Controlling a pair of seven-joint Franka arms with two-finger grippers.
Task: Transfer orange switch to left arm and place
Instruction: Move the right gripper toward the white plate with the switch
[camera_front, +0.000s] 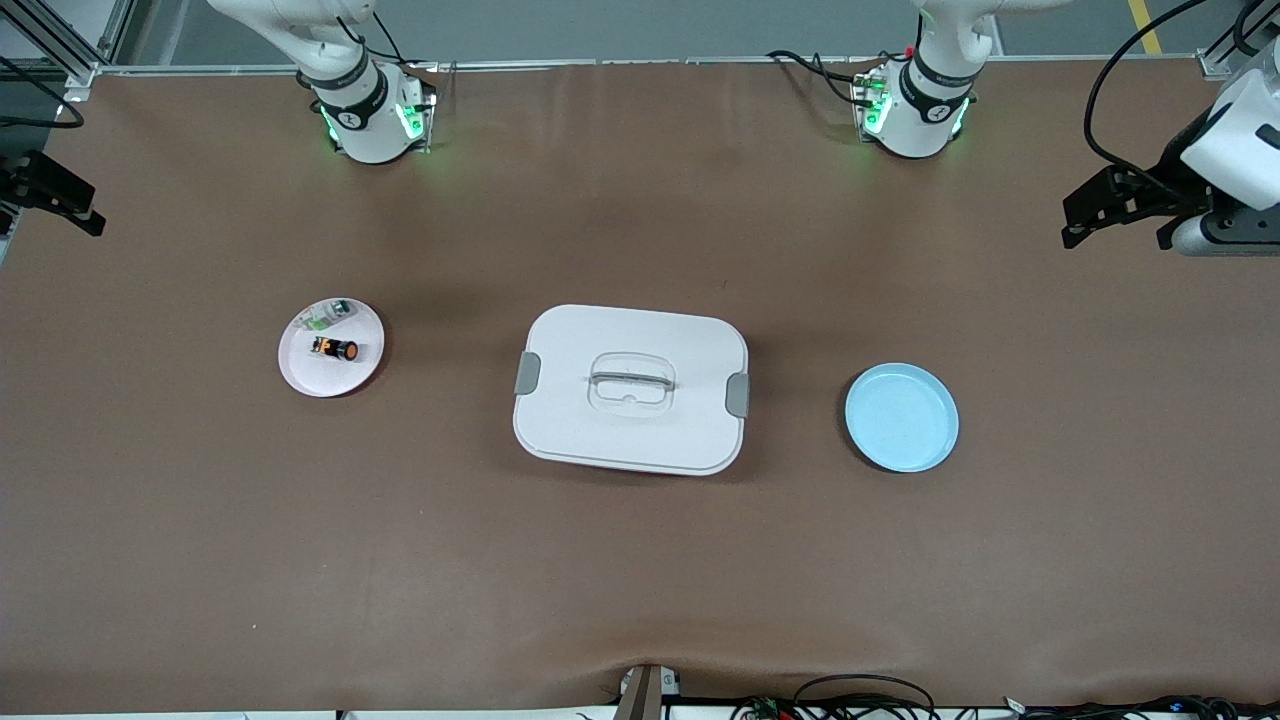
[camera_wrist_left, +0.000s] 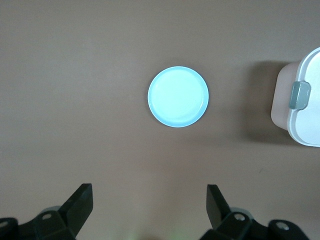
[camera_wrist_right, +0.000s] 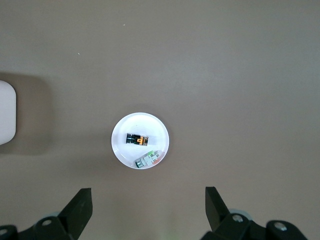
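The orange switch (camera_front: 335, 349) lies on its side on a pink plate (camera_front: 308, 376) toward the right arm's end of the table. It also shows in the right wrist view (camera_wrist_right: 137, 139). The white box (camera_front: 600, 345) stands closed in the middle of the table. My right gripper (camera_wrist_right: 148, 192) is open and empty, high over the bare table beside the pink plate (camera_wrist_right: 124, 150). My left gripper (camera_wrist_left: 149, 190) is open and empty, high over the bare table beside a blue plate (camera_wrist_left: 178, 96). Both grippers show in the front view.
A small green-and-white part (camera_front: 330, 318) lies on the pink plate beside the switch. The empty blue plate (camera_front: 901, 417) sits toward the left arm's end. My left gripper juts in at that end, and my black right gripper at the right arm's end.
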